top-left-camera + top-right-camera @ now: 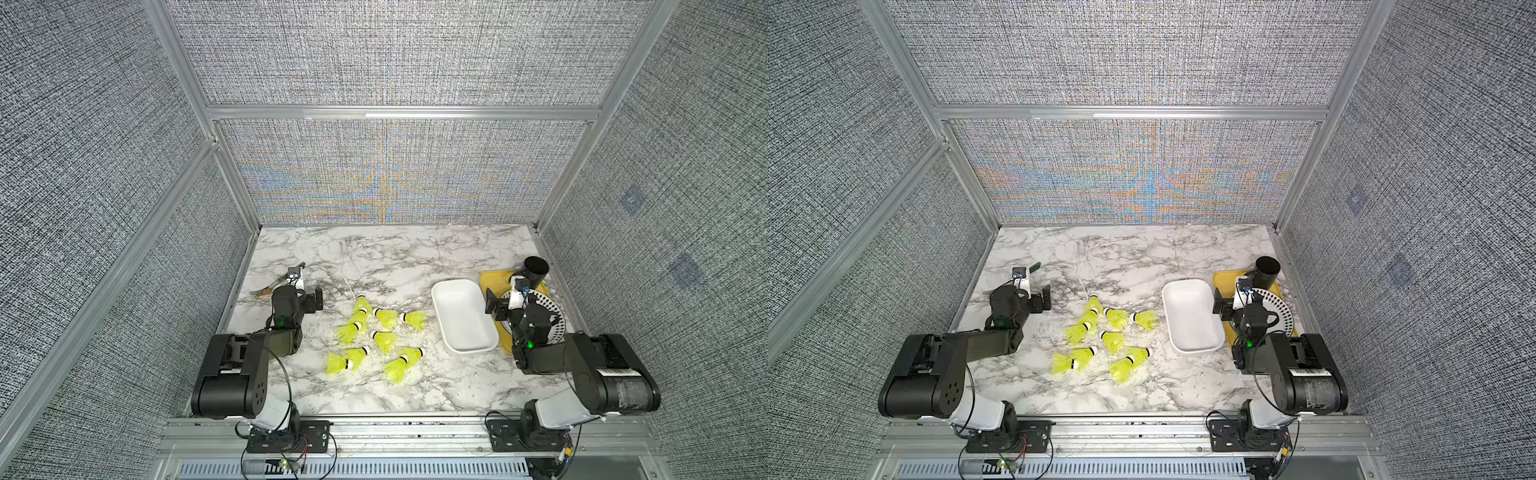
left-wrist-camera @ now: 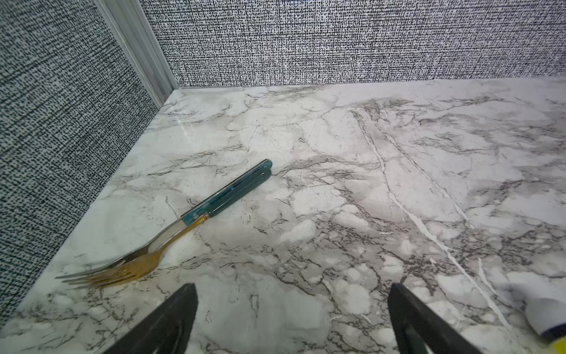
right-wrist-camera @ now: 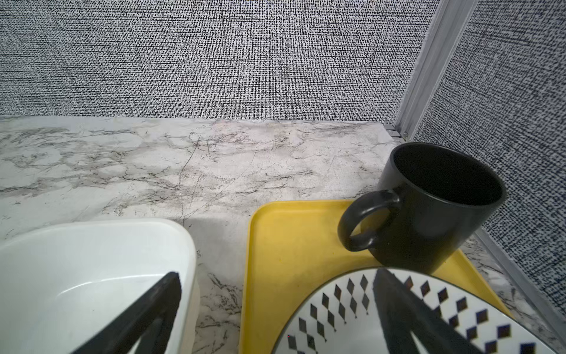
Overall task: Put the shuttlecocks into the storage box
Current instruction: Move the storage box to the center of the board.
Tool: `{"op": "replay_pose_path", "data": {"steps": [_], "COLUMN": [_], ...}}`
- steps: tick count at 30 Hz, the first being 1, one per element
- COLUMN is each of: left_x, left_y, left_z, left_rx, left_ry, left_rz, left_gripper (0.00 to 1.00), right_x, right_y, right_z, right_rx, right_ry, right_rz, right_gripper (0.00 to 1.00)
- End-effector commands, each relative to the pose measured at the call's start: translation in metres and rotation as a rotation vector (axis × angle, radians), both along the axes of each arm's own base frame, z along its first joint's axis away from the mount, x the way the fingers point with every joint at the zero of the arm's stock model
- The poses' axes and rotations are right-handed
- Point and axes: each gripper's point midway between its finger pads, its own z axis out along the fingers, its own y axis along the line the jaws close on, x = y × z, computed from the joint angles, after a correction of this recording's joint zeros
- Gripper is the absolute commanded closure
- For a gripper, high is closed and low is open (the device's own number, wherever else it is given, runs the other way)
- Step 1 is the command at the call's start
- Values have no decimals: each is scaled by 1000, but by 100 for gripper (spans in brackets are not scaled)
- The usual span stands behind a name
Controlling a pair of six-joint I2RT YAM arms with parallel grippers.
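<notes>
About ten neon yellow-green shuttlecocks point(image 1: 384, 340) with white caps lie on their sides, loosely clustered mid-bench point(image 1: 374, 266). The shallow white box point(image 1: 463, 320) sits empty near them, on the right.

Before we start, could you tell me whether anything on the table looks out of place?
Nothing looks damaged or spilled; only the teal-handled cutlery lies askew by the left wall, far from the tray.
</notes>
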Motion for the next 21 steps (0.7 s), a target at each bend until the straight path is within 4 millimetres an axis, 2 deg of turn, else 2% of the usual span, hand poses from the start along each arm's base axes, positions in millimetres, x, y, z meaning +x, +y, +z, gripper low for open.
{"op": "replay_pose_path", "data": {"steps": [1, 19, 21], "left_x": [1, 1, 3], "left_y": [0, 0, -4], "left_z": [7, 7, 12], "left_rx": [3, 3, 3], "left_ry": [-29, -29, -31], "left_rz": [-4, -5, -25], "left_gripper": [1, 1, 0], "right_x": [2, 1, 6], "right_y": [0, 1, 3], "right_z": [8, 10, 13], "right_rx": [1, 1, -6], "right_ry": [-34, -41, -23], "right_rz": [1, 3, 21], "right_gripper": [1, 1, 1]}}
